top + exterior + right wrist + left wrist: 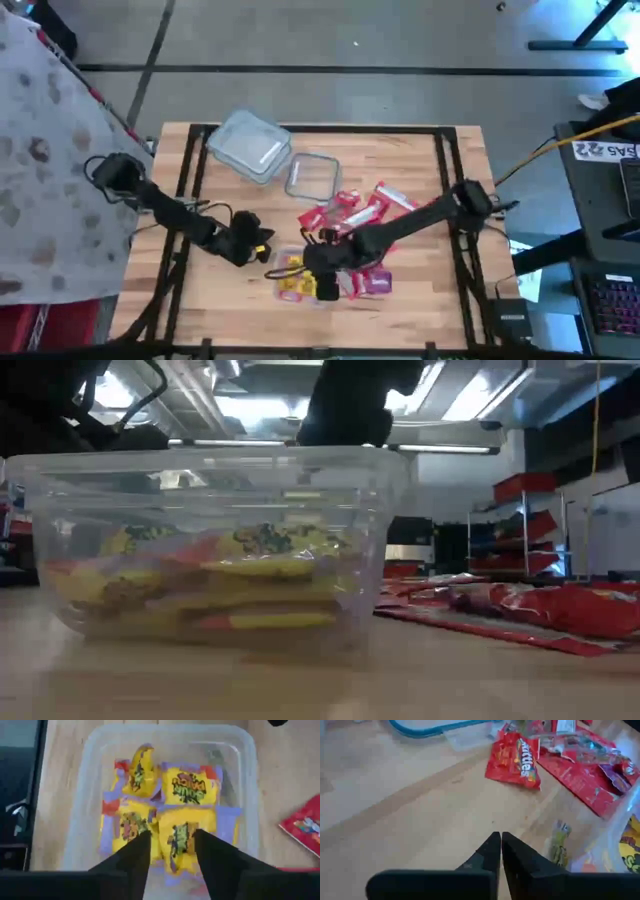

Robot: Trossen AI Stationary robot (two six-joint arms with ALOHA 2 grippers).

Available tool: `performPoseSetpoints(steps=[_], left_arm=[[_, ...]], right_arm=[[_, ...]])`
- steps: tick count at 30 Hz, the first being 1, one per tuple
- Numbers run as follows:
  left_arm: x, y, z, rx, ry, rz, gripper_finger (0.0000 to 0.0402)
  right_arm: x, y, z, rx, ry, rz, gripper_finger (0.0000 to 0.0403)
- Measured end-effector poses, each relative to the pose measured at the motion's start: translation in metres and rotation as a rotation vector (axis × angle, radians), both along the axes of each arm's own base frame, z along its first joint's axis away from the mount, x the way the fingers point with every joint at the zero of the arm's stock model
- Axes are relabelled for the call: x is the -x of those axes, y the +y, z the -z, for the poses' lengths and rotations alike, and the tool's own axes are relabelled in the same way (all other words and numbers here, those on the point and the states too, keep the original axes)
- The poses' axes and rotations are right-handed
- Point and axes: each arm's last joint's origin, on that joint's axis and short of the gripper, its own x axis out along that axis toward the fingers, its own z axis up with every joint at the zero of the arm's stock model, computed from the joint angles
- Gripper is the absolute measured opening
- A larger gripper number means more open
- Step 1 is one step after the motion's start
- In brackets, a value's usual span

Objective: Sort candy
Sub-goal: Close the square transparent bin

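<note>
A: Where is the right pincer (170, 852)?

B: In the high view it sits low in the middle of the frame, right over a clear tub (300, 283). Its fingers (131, 857) stand apart with nothing between them.

A: What's in that tub?

B: Yellow candy (182, 787) packets with purple edges, piled together. The low view shows the tub (390, 540) at the left and centre of the frame with the yellow candy (265, 565) stacked inside.

A: And the left pincer (500, 851)?

B: Closed, fingertips pressed together, holding nothing. In the high view it is left of centre (255, 243), just beside the tub, over bare surface (410, 820).

A: The rest of the candy?

B: Red packets (360, 208) lie loose on the surface, centre of the high view, above the right pincer. One red bag (517, 762) shows at the top centre of the left wrist view. Purple packets (375, 283) lie just right of the tub.

A: Other containers?

B: Two empty clear tubs in the upper middle of the high view: a larger one (248, 145) and a smaller one (312, 177) touching it at its lower right.
</note>
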Motion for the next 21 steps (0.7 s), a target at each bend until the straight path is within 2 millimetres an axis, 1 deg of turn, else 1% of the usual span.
performPoseSetpoints(steps=[3,6,9,10,12,16,21], left_arm=[[0.000,0.000,0.000,0.002,-0.001,-0.001,0.0000],[0.000,0.000,0.000,0.002,-0.001,-0.001,0.0000],[0.000,0.000,0.000,0.002,-0.001,-0.002,0.0000],[0.000,0.000,0.000,0.002,-0.001,-0.001,0.0000],[0.000,0.000,0.000,-0.001,-0.001,0.001,0.0000],[0.000,0.000,0.000,0.003,-0.002,-0.002,0.0000],[0.000,0.000,0.000,0.003,-0.003,-0.001,0.0000]], right_arm=[[-0.006,0.002,0.017,-0.001,0.015,-0.001,0.0099],[-0.008,0.004,0.027,0.003,0.032,-0.010,0.0090],[-0.009,0.004,0.028,0.009,0.024,-0.035,0.0088],[-0.010,0.004,0.026,0.009,0.005,-0.045,0.0088],[-0.010,0.004,0.015,0.014,-0.046,-0.078,0.0088],[-0.002,0.000,-0.028,0.065,-0.173,-0.136,0.0088],[0.015,-0.012,-0.080,0.315,-0.337,-0.263,0.0088]])
